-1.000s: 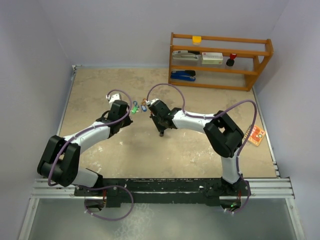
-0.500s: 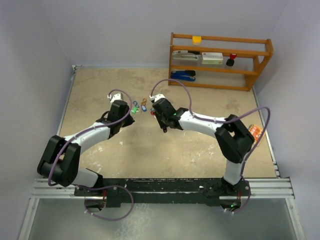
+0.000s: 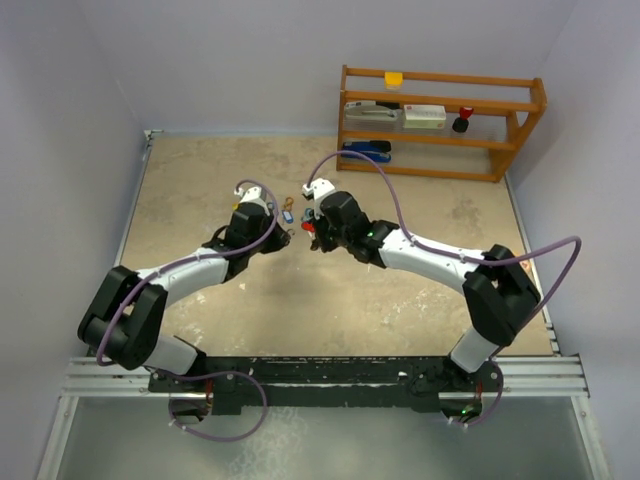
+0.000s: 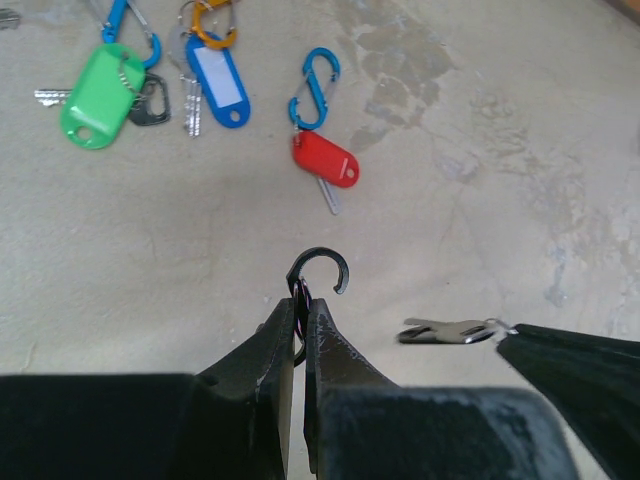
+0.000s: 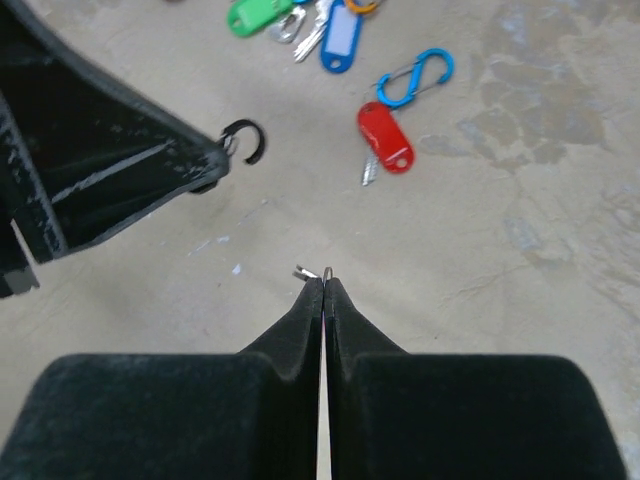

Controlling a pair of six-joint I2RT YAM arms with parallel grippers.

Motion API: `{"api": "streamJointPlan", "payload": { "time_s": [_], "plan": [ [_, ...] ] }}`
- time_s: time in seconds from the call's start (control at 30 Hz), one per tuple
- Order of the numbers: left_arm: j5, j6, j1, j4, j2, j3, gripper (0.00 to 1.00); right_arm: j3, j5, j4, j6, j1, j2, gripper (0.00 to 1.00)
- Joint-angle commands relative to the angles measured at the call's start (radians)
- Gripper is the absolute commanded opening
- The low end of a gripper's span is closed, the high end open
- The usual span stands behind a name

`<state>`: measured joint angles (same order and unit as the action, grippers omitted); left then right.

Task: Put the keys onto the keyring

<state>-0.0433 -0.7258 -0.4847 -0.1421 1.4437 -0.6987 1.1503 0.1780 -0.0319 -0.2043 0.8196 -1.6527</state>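
- Here, the left gripper point(image 4: 302, 305) is clamped tight, its fingertips pinching the keyring point(image 4: 318, 274), a thin black C-shaped hook.
- The keyring stands straight out past the fingertips, clear of the table point(image 3: 200, 180). In the left wrist view its gap faces lower right, toward the other arm.
- The right gripper point(image 5: 323, 283) is also closed hard, nipping the head end of a silver key point(image 4: 448, 330).
- In the left wrist view that key's long axis lies almost level across the picture, its blade pointing left at the left fingers, just short of them and below the hook.
- From the right wrist only a small silver tip shows above the fingertips.
- Farther out on the table lies the red-tagged key point(image 4: 325, 160). Its tag runs on a diagonal and its short blade points back toward the left gripper.
- A blue S-clip point(image 4: 315, 88) touches the far end of the red tag.
- Beyond them is the blue-tagged key point(image 4: 216, 84), its tag lengthwise away from the camera and a silver blade parallel beside it. Its white label insert shows no writing I can read.
- An orange clip point(image 4: 212, 20) sits at its far end.
- The green-tagged key point(image 4: 95, 105) lies farther left, tag on a slant, blade pointing left.
- A wooden shelf point(image 3: 470, 82) stands at the table's far right; the labels on its items are too small to read.
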Motion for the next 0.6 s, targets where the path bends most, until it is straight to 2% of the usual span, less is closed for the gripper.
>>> {"api": "streamJointPlan", "payload": {
  "time_s": [0.0, 0.27, 0.57],
  "plan": [
    [0.057, -0.014, -0.008, -0.110, -0.001, -0.001, 0.00, -0.074, -0.190, 0.122, 0.061, -0.047, 0.066, 0.00],
    [0.151, -0.014, -0.020, -0.163, 0.036, -0.023, 0.00, -0.135, -0.419, 0.209, 0.098, -0.107, 0.099, 0.00],
    [0.192, 0.001, -0.059, -0.138, 0.073, -0.069, 0.00, -0.123, -0.514, 0.221, 0.105, -0.108, 0.067, 0.00]
  ]
}}
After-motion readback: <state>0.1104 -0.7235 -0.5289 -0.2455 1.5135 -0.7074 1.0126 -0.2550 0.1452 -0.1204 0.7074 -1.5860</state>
